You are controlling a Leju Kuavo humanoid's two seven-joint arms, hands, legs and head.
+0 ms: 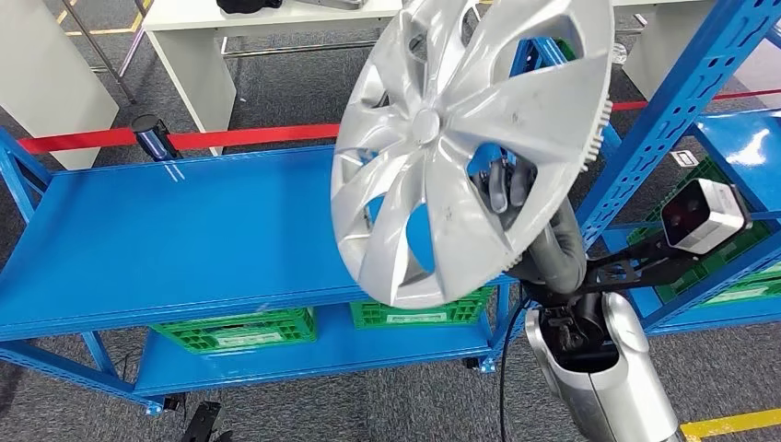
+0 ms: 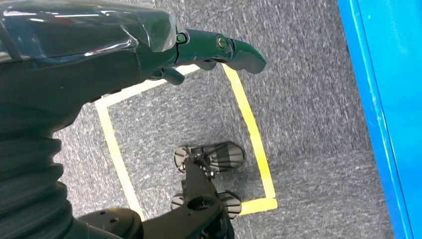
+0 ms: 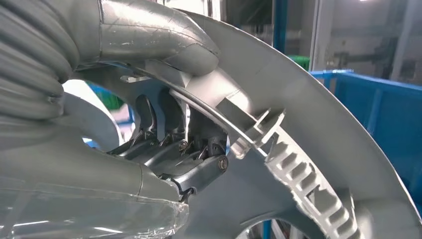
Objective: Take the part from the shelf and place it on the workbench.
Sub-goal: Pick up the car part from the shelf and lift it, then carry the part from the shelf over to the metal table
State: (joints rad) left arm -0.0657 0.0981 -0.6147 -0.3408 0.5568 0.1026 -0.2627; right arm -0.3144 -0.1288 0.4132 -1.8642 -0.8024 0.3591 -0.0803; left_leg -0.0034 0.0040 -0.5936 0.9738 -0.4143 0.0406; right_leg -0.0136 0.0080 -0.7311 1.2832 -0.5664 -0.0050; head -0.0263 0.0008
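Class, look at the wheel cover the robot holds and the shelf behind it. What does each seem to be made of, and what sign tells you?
Wheel cover: probably moulded plastic with silver paint; thin ribs and clips line its back edge, and dark scuffs mark the face. The right hand grips it through an opening.
Shelf: likely painted steel; glossy blue boards and perforated uprights.

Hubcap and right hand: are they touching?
Touching. The right wrist view shows the right hand with fingers hooked through the hubcap, thumb pressed on its rim.
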